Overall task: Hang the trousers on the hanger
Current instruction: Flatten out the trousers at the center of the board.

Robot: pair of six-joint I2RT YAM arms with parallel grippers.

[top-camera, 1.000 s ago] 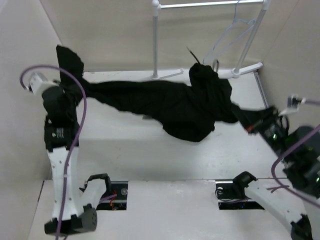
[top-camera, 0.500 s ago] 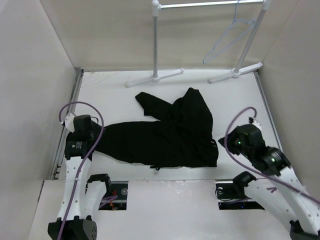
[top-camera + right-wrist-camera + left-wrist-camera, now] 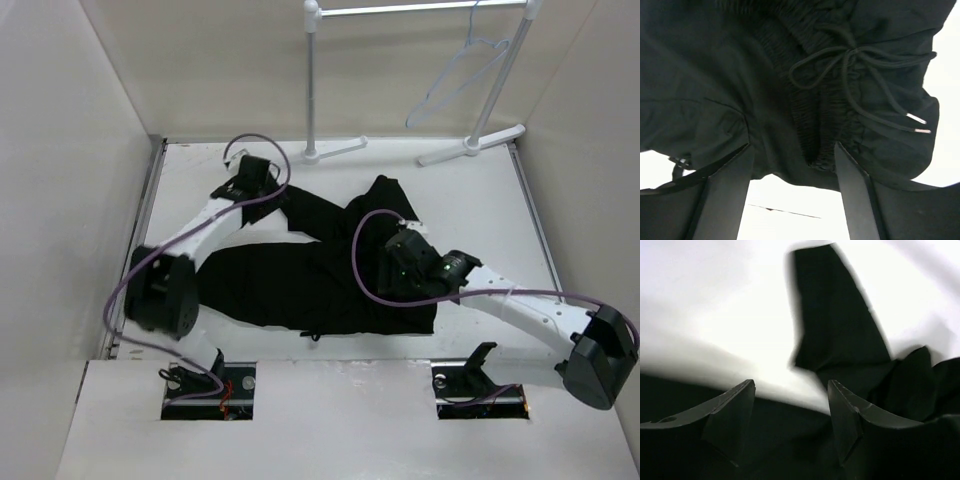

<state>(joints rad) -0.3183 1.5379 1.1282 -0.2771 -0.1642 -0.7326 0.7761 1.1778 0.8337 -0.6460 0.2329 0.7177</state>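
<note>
Trousers (image 3: pixel 320 280) lie crumpled across mid-table, toward the near edge. Hanger (image 3: pixel 452 82) hangs on the rack (image 3: pixel 312 80) at the far right corner. Left gripper (image 3: pixel 790 392), released, is over one trouser leg. Right gripper (image 3: pixel 792 150), released, is over the waist.

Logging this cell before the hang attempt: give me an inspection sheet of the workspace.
Surface: white table, matte.
Job's things: black trousers lie crumpled mid-table; hanger hangs bare on the rack at the back.
Clutter: nothing seen.
Hands: left hand open, near a trouser leg end; right hand open over the drawstring waistband.
Cables: purple cables loop above both arms.
Surroundings: pale walls on three sides.
</note>
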